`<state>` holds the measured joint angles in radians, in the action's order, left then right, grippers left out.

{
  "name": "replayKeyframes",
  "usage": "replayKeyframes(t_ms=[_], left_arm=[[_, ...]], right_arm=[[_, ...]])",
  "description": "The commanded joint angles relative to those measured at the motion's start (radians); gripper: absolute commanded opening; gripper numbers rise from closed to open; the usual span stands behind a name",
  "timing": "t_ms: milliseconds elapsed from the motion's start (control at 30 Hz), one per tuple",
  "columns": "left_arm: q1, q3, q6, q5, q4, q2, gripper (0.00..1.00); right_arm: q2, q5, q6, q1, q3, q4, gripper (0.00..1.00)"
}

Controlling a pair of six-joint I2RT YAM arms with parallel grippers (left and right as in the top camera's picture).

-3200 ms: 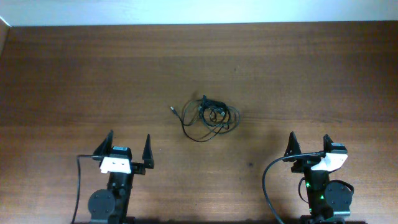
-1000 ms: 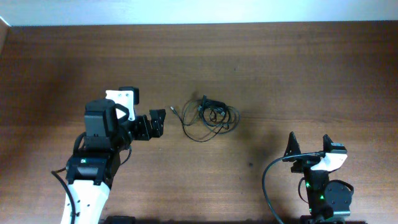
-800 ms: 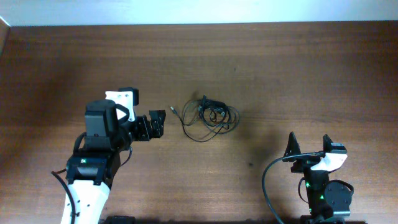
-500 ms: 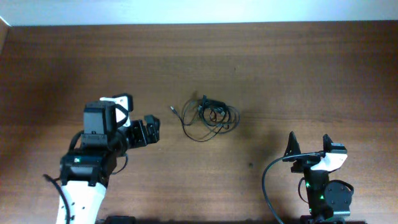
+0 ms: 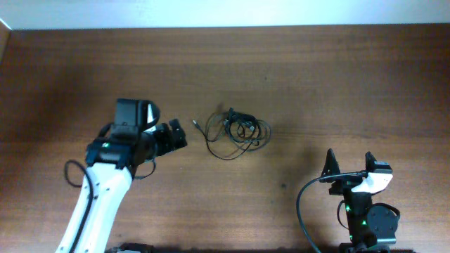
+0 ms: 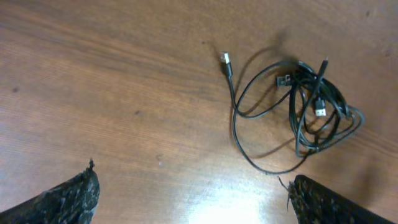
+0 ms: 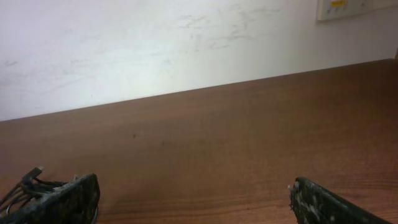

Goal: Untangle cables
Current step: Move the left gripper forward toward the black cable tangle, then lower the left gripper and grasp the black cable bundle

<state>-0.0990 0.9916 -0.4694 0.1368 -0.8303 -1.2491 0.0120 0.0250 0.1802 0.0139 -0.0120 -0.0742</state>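
The cables lie in one small black tangle on the middle of the wooden table, with a plug end sticking out at the left. In the left wrist view the cables show as loose loops with pale plug tips. My left gripper is open and empty, just left of the tangle and apart from it; its fingers frame bare table below the loops. My right gripper is open and empty at the front right, far from the cables; its fingers frame bare table, with a bit of cable at the left edge.
The wooden table runs back to a pale wall with a socket plate. A thick black arm cable loops beside the right arm's base. The left arm's cable loops at its side.
My left arm has risen from its rest pose and reached toward the tangle, its gripper swinging right until close to the protruding plug. The cables and right arm have not moved.
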Motion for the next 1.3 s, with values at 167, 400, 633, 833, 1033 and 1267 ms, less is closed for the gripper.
replayKeyframes(t_ms=[167, 400, 633, 833, 1033, 1267], left_arm=[[-0.13, 0.136, -0.079, -0.134, -0.018, -0.064, 0.99], [-0.244, 0.136, -0.198, -0.081, -0.187, -0.064, 0.99], [-0.407, 0.135, -0.242, -0.114, -0.025, -0.173, 0.99], [-0.451, 0.135, -0.247, -0.121, 0.348, -0.502, 0.92], [-0.451, 0.135, -0.286, -0.122, 0.429, -0.679, 0.0], [-0.448, 0.135, -0.286, -0.069, 0.428, -0.671, 0.0]], right_arm=[[-0.006, -0.002, -0.005, 0.005, 0.006, -0.005, 0.99], [-0.006, -0.002, -0.005, 0.005, 0.006, -0.005, 0.98], [-0.006, -0.002, -0.005, 0.005, 0.006, -0.005, 0.98], [-0.006, -0.002, -0.005, 0.005, 0.006, -0.005, 0.98], [-0.006, -0.002, -0.005, 0.005, 0.006, -0.005, 0.99], [-0.006, -0.002, -0.005, 0.005, 0.006, -0.005, 0.98]])
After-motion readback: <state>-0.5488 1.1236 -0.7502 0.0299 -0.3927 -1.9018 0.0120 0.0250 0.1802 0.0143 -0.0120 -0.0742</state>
